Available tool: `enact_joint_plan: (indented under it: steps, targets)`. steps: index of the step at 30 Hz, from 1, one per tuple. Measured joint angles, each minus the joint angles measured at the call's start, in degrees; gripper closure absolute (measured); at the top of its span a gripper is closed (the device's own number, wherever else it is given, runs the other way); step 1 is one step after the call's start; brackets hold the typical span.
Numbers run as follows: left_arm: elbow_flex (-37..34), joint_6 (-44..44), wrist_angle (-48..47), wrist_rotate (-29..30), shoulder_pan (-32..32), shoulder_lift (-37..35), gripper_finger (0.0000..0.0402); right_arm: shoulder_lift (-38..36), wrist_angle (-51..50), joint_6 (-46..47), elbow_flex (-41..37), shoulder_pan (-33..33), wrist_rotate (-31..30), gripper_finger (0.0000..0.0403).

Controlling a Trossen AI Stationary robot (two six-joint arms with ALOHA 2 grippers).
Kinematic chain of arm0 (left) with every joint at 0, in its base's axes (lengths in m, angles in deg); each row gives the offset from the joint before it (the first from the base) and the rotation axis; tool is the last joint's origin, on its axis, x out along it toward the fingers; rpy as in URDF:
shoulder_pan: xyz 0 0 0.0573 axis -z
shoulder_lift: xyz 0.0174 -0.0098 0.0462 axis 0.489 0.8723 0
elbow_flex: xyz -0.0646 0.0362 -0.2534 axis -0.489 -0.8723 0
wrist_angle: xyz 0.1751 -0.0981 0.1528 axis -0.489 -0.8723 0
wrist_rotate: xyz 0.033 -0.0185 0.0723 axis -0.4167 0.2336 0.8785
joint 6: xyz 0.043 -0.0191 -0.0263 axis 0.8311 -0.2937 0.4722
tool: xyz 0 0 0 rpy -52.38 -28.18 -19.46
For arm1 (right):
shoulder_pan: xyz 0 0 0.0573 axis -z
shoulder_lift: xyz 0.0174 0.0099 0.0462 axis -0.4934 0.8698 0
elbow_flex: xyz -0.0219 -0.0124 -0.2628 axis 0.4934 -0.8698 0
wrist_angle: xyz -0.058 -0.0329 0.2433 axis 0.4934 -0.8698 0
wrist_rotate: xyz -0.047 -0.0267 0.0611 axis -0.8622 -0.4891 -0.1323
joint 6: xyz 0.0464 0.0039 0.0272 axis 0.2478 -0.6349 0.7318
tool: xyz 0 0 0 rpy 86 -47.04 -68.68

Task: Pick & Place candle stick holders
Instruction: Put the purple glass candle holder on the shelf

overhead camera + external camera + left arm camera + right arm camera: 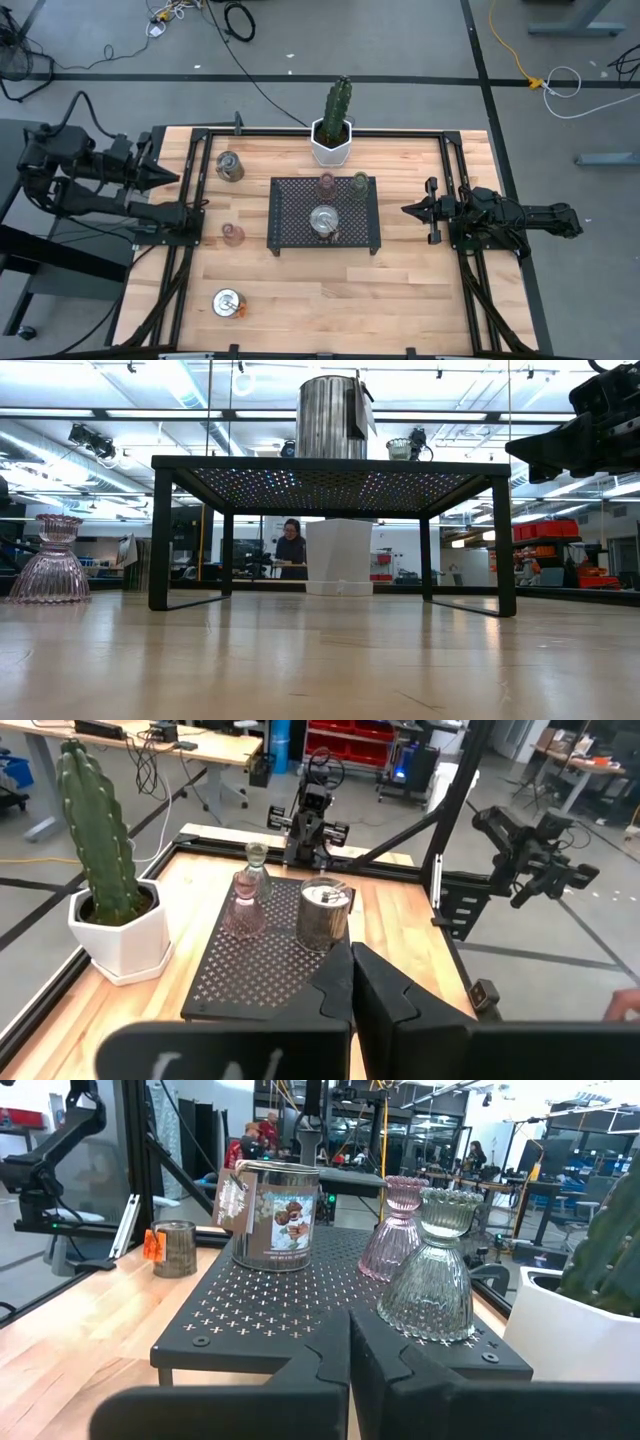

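The black mesh tray (290, 215) stands mid-table. On it stand a silver metal holder (323, 220), a pinkish glass holder (327, 183) and a greenish glass holder (359, 182), each upright on its base. On the wood to the tray's left stand a silver holder (229, 166) far back, a pinkish glass holder (232, 234), and a silver holder (229, 302) with an orange tag near the front. My left gripper (172, 178) is shut and empty at the table's left edge. My right gripper (408, 210) is shut and empty, just right of the tray.
A white hexagonal pot (331, 145) with a green cactus stands just behind the tray's far edge. A black metal frame (455, 150) runs along the table's sides. Bare wood lies in front of the tray. A person (292, 550) shows far behind the table in the low view.
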Motion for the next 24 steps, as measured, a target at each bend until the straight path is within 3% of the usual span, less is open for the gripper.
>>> enact_joint_plan:
  steps: [24]
  targets:
    - [0.62,-0.22,-0.42,-0.22,0.02,3.72,0.0399,0.0,0.01,0.0,0.0,0.0,0.02,0.0401]
